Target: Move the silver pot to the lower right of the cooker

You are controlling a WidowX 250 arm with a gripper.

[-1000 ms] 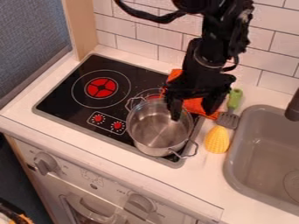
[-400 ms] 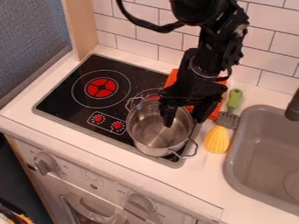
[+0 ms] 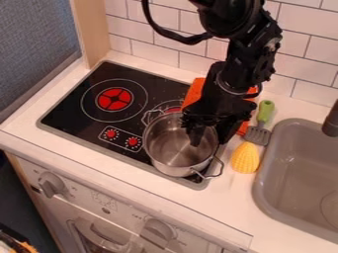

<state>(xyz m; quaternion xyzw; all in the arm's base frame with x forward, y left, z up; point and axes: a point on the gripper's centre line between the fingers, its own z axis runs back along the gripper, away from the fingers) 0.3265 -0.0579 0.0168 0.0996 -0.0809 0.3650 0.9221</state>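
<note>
- The silver pot (image 3: pixel 173 150) stands upright on the lower right of the cooker (image 3: pixel 74 109), one handle (image 3: pixel 211 172) reaching past the cooker's edge over the counter (image 3: pixel 228 210).
- The black claw (image 3: pixel 208 142) hangs at the pot's right-hand rim, its fingers open and apart, one inside the pot and the other outside the wall.
- The black arm (image 3: pixel 232 79) comes down from the top edge, in front of the tiled wall (image 3: pixel 304 49).
- An orange cloth (image 3: pixel 194 94) lies behind the pot, partly hidden by the arm.
- A spatula (image 3: pixel 257 134) with a green handle lies on the counter right of the cooker, near a yellow ridged object (image 3: pixel 245 158).
- Farther right is a grey sink (image 3: pixel 263 185) with a dark tap (image 3: pixel 332 121).
</note>
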